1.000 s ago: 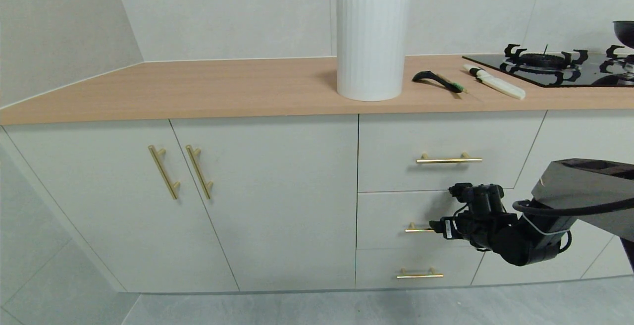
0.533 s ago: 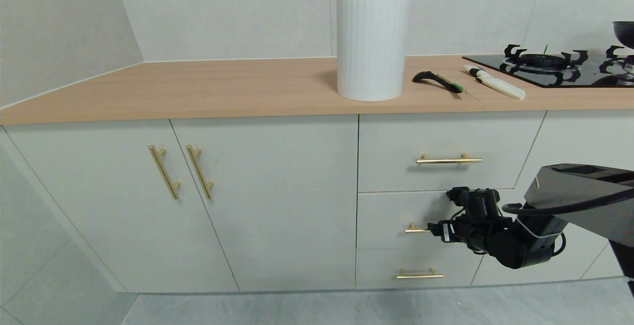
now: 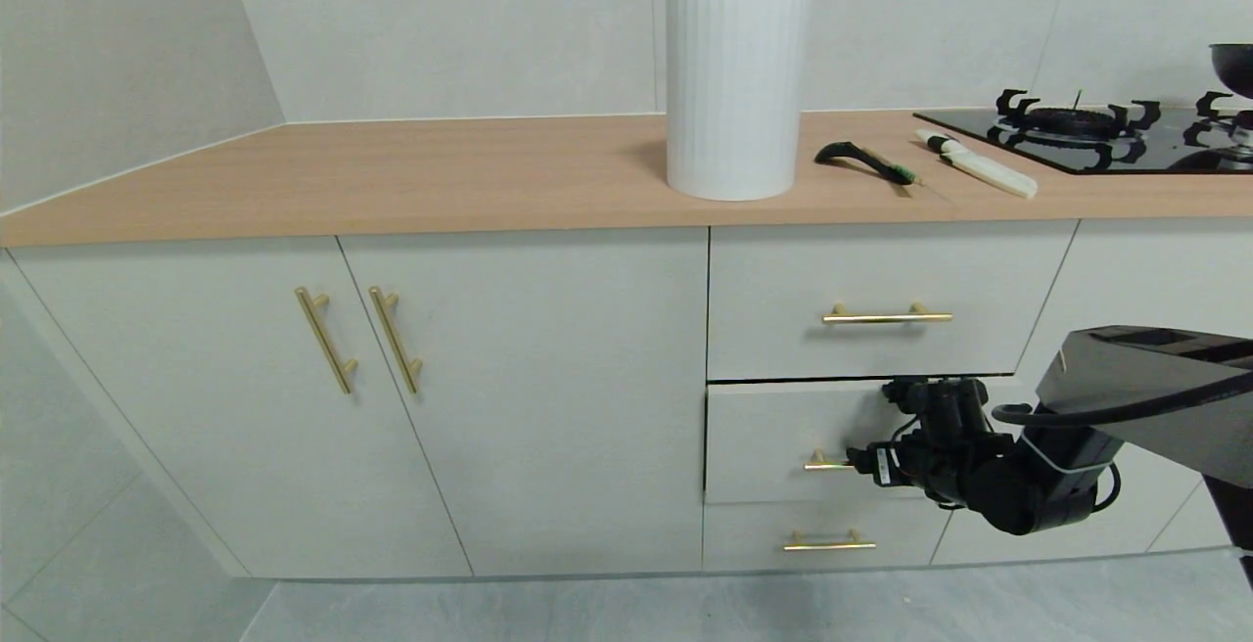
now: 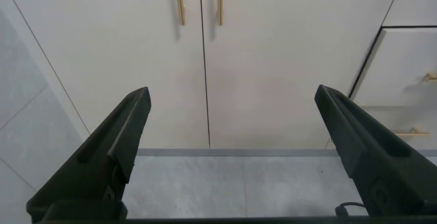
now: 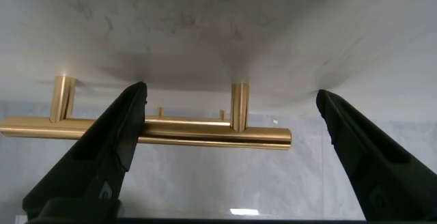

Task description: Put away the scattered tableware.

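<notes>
The black utensil (image 3: 866, 160) and white knife (image 3: 979, 164) lie on the counter (image 3: 440, 172), between the canister (image 3: 736, 84) and the hob (image 3: 1077, 133). Below them the middle drawer (image 3: 764, 436) stands just ajar, with a dark gap along its top. The right gripper (image 3: 863, 454) is at the drawer's handle (image 5: 171, 134), fingers apart on either side of a post, not clamped. To open the drawer well, I judge it should hook behind the bar and pull straight out, level, so the drawer doesn't rack. The left gripper (image 4: 232, 94) hangs low before the cupboard doors (image 4: 205, 46), fingers spread, holding nothing. Both pieces lie flat, their long axes running back-left to front-right. The utensil's curved head points toward the canister.
</notes>
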You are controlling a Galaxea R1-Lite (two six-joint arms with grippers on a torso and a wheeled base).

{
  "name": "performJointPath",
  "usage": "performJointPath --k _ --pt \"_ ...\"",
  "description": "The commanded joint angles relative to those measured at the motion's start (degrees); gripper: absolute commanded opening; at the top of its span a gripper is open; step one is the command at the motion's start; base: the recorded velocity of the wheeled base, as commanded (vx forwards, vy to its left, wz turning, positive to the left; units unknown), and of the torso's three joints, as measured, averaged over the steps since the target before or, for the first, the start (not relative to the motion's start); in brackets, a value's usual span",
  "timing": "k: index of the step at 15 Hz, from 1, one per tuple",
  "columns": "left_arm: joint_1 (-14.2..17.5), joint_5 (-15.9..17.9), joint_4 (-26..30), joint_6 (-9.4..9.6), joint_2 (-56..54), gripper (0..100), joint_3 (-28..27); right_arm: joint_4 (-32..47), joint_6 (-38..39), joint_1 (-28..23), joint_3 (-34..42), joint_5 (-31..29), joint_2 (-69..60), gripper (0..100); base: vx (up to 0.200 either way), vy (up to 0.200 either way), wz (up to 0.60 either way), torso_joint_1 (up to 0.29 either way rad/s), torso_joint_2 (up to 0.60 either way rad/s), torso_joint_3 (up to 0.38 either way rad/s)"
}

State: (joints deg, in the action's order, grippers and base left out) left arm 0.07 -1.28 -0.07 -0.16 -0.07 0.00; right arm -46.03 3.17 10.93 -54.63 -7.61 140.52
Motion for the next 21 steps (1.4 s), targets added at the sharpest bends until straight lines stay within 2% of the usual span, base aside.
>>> performJointPath --k 1,4,8,14,21 --pt "0.0 0.0 0.0 -0.02 0.1 100 0.0 0.0 -0.4 0.1 0.7 0.0 -0.4 100 0.000 0.000 0.00 0.000 0.00 0.000" --pt "0.0 0.0 0.0 -0.02 0.1 100 0.0 0.9 -0.8 0.1 1.7 0.0 -1.7 100 0.000 0.000 0.00 0.000 0.00 0.000" --pt "0.0 0.0 0.1 -0.02 0.1 100 0.0 6.0 -0.8 0.0 2.3 0.7 -5.3 100 0.000 0.000 0.00 0.000 0.00 0.000" --pt "0.0 0.0 0.0 -0.02 0.1 100 0.0 7.0 -0.9 0.1 3.7 0.8 -7.6 100 0.000 0.000 0.00 0.000 0.00 0.000" --pt "0.0 0.0 0.0 -0.02 0.1 100 0.0 21.8 -1.6 0.7 3.9 2.5 -16.7 100 0.000 0.000 0.00 0.000 0.00 0.000"
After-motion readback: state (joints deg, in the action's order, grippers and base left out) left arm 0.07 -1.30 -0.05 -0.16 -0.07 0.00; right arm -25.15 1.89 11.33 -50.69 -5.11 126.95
